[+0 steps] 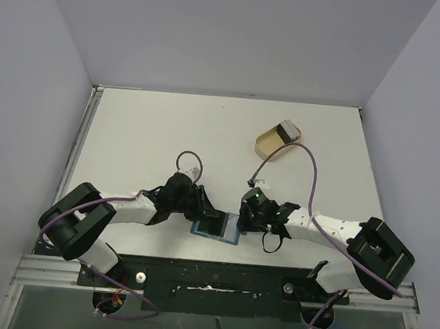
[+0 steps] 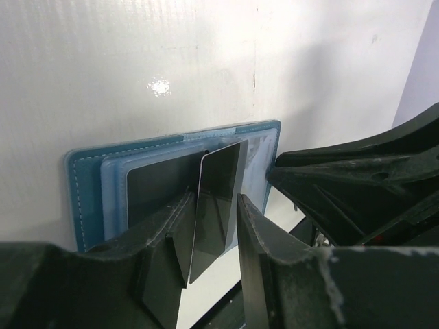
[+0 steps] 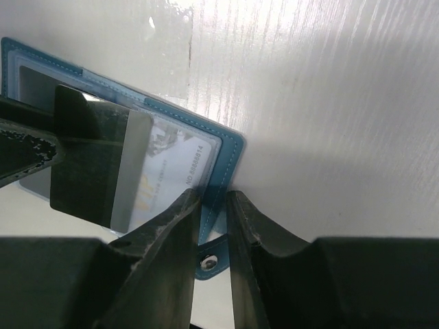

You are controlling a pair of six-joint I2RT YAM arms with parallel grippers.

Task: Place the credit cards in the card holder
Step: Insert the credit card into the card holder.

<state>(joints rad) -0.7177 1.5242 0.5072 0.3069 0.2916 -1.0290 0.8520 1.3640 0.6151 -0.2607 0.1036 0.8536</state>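
The card holder (image 2: pixel 79 179) lies spread open and flat on the table (image 2: pixel 137 55) between the two arms, pockets facing up so that a card can be slid in. One dark card (image 2: pixel 154 188) already sits in a clear pocket. The left gripper (image 2: pixel 213 200) has a credit card (image 2: pixel 219 185) standing on edge between its fingers (image 2: pixel 257 240), tilted, its far end over the holder's middle. The fingers stand partly apart, and I cannot tell whether they pinch the card or it merely leans there. The right gripper (image 3: pixel 212 197) has its fingers (image 3: pixel 171 233) narrowed onto the holder's edge beside the closing tab (image 3: pixel 208 264), probably to keep the soft wallet from sliding. A grey piece (image 1: pixel 287 129), likely another card, rests at the tan oval dish (image 1: pixel 261 143), well apart.
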